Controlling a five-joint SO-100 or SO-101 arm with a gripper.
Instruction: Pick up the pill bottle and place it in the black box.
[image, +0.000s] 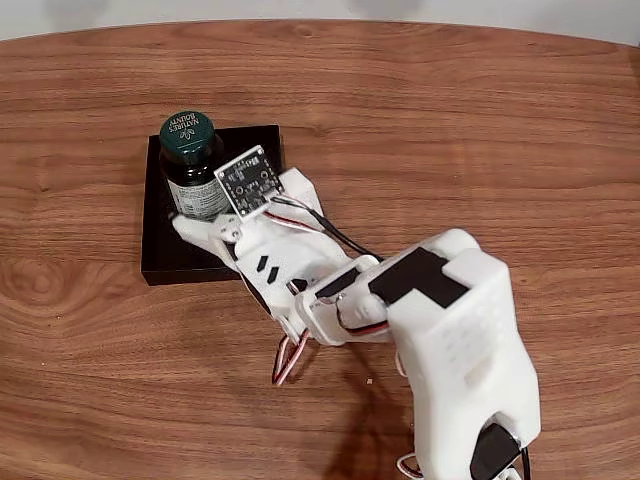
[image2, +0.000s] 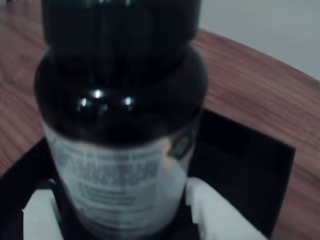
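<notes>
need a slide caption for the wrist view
White claw gripping a dark amber pill bottle with a white label, over the shallow matte black box on a wooden table.

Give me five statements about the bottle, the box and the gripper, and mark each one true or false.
1. The dark amber-brown pill bottle with its green ribbed cap stands upright over the shallow matte black box. True.
2. The bottle lies on its side on the wooden table. False: it is upright, within the box's outline.
3. The white gripper has a finger on each side of the bottle in the wrist view. True.
4. The bottle's cap is off. False: the cap is screwed on.
5. The black box sits at the table's right edge in the fixed view. False: it sits left of centre.
</notes>
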